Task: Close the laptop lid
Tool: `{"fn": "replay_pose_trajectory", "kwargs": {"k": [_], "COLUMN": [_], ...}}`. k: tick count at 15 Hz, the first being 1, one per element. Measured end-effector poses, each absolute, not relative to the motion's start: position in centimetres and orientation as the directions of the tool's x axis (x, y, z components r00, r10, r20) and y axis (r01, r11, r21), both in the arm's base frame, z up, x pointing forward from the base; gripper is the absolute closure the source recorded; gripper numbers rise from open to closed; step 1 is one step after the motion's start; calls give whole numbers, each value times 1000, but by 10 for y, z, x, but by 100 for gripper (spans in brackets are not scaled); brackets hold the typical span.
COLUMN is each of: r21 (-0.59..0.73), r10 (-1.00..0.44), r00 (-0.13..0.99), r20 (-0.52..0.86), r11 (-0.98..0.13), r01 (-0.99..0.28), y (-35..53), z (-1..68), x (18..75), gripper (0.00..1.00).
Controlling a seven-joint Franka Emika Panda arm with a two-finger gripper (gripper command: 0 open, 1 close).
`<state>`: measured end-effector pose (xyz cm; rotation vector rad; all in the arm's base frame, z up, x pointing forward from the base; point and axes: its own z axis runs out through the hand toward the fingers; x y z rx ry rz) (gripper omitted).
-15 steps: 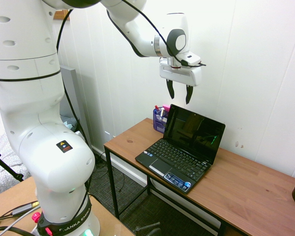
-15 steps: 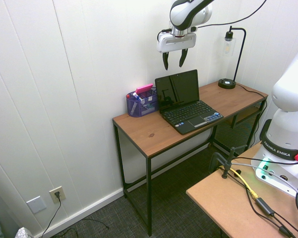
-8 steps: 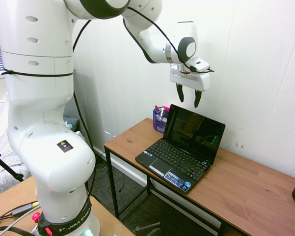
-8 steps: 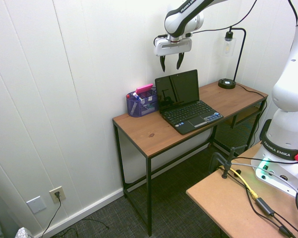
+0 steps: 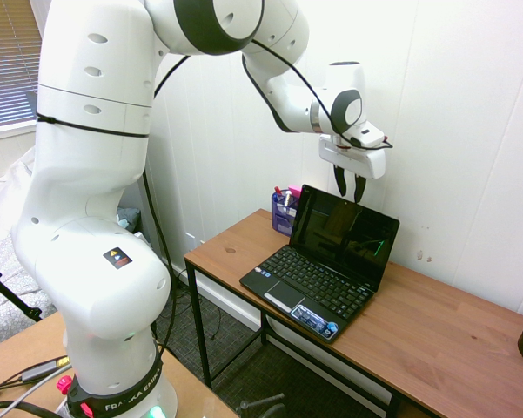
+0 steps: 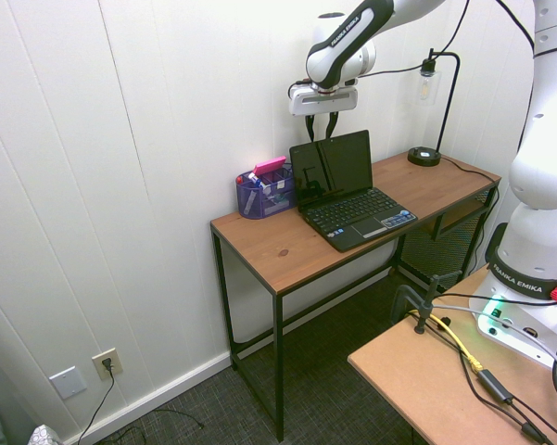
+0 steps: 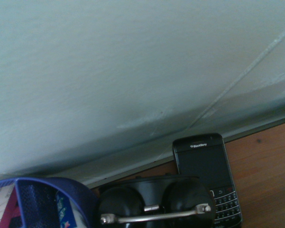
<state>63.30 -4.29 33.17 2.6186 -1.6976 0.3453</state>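
A small black netbook stands open on the wooden desk (image 5: pixel 435 335). Its laptop lid (image 5: pixel 345 233) is upright and tilted slightly back, with the dark screen facing the room; the lid (image 6: pixel 332 165) also shows in the second exterior view. The keyboard base (image 5: pixel 318 283) carries a blue sticker on the palm rest. My gripper (image 5: pixel 348 187) hangs fingers down just above and behind the lid's top edge, close to the wall. Its fingers stand a narrow gap apart with nothing between them. In the second exterior view the gripper (image 6: pixel 321 128) sits over the lid's left half.
A blue mesh organizer (image 5: pixel 284 209) with pens stands left of the laptop against the wall. A black phone (image 7: pixel 206 175) lies on the desk behind the laptop. A black desk lamp (image 6: pixel 424 156) stands at the far end. The white wall is right behind the gripper.
The arm has swung toward the wall and come down, bringing the gripper from well above the laptop to just over the lid's top edge. The fingers have drawn closer together.
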Motion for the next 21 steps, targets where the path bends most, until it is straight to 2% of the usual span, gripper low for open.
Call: {"fn": "replay_pose_trajectory", "kwargs": {"k": [11, 21], "r21": [-106, -129], "r10": [-907, -909], "r00": [388, 389], "r20": [165, 151], "r11": [-407, -409], "r01": [-907, -903], "y": [-40, -37], "z": [320, 316], "x": [630, 550], "gripper": [100, 100]}}
